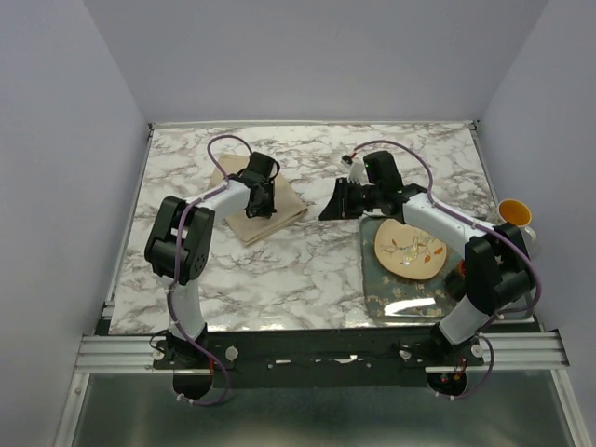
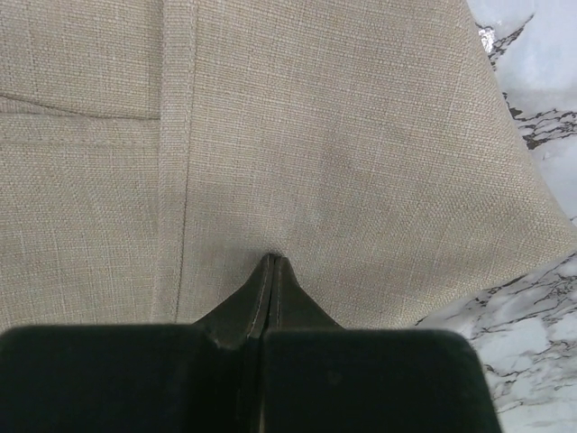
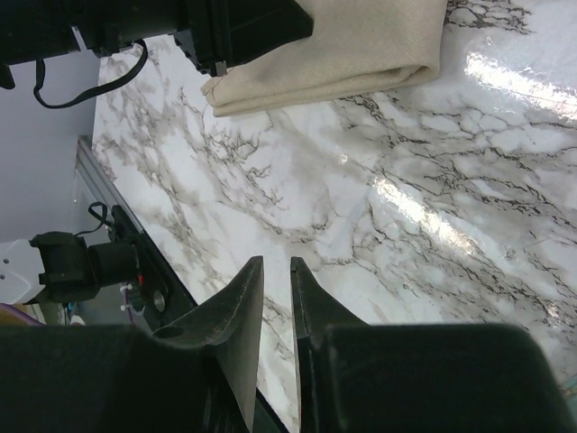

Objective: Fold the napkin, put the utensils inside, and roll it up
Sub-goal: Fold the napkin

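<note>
Napkin [image 1: 247,226] position: folded into a flat tan rectangle on the marble table [image 1: 307,270], left of centre and toward the far side. Seams and layered edges run across its upper surface, and one folded edge faces the right arm.

Left gripper [image 1: 264,212] position: directly over the napkin, pointing down onto it. In the left wrist view the two fingers [image 2: 257,293] are pressed together with no gap, and their tips meet the cloth near its near edge, where the weave puckers slightly. Whether any cloth is caught between the tips cannot be determined.

Right gripper [image 1: 326,212] position: above bare marble to the right of the napkin, apart from it. Its fingers [image 3: 243,307] stand slightly apart, with a narrow slot and nothing between them.

Further right, a round patterned plate [image 1: 410,250] rests on a green placemat [image 1: 396,298]. An orange cup [image 1: 514,212] stands at the right edge of the table
</note>
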Robot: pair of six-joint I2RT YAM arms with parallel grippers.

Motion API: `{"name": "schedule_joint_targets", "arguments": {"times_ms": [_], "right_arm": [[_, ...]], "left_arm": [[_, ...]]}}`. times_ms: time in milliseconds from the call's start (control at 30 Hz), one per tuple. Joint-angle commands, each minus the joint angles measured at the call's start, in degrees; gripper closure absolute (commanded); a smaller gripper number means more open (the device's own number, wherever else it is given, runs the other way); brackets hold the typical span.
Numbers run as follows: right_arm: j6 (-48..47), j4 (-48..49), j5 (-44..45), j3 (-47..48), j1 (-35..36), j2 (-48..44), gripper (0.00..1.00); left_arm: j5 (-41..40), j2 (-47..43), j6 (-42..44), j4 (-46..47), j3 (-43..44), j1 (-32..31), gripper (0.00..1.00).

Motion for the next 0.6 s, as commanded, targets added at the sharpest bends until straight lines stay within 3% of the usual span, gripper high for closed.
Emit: {"name": "schedule_joint_targets", "arguments": {"times_ms": [0, 567], "right_arm": [[-1.0, 0.6, 1.4, -1.4, -0.4, -1.9, 0.74], [-1.5, 1.2, 1.9, -6.1, -1.5, -4.8, 0.74]], "left_arm": [[2.7, 1.0, -4.1, -0.2, -6.4, -2.4, 1.0], [8.0, -10.6, -24.2, 6.4, -18.4, -12.2, 1.0]]}}
